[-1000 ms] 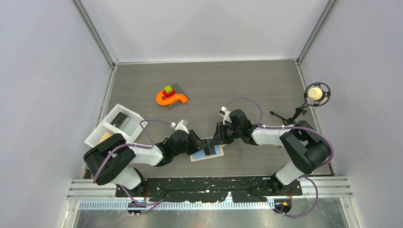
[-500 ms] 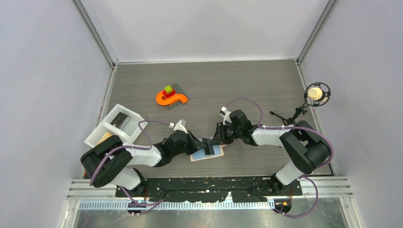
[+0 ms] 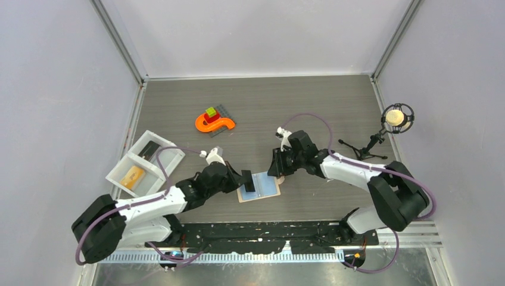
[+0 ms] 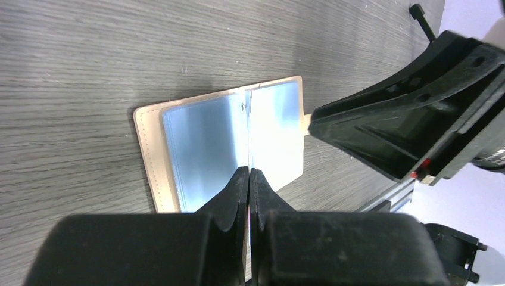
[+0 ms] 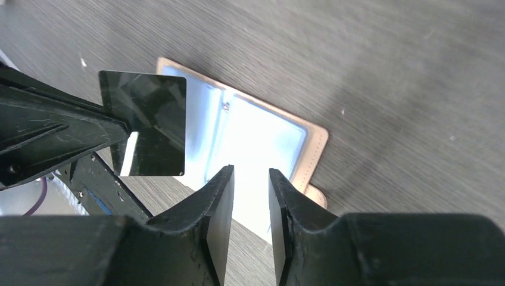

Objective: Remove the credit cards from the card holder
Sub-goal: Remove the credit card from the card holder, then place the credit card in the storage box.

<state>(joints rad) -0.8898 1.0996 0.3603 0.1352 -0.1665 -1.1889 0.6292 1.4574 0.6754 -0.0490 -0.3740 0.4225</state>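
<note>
A black card [image 3: 248, 180] in left pincer [image 3: 243, 179]

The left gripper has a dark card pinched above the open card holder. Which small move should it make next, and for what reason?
Probably the left gripper should swing left toward the white tray and release there. Its shut fingers pinch the dark card, which hangs clear of the open card holder, and an orange-yellow card already lies in the tray.
</note>
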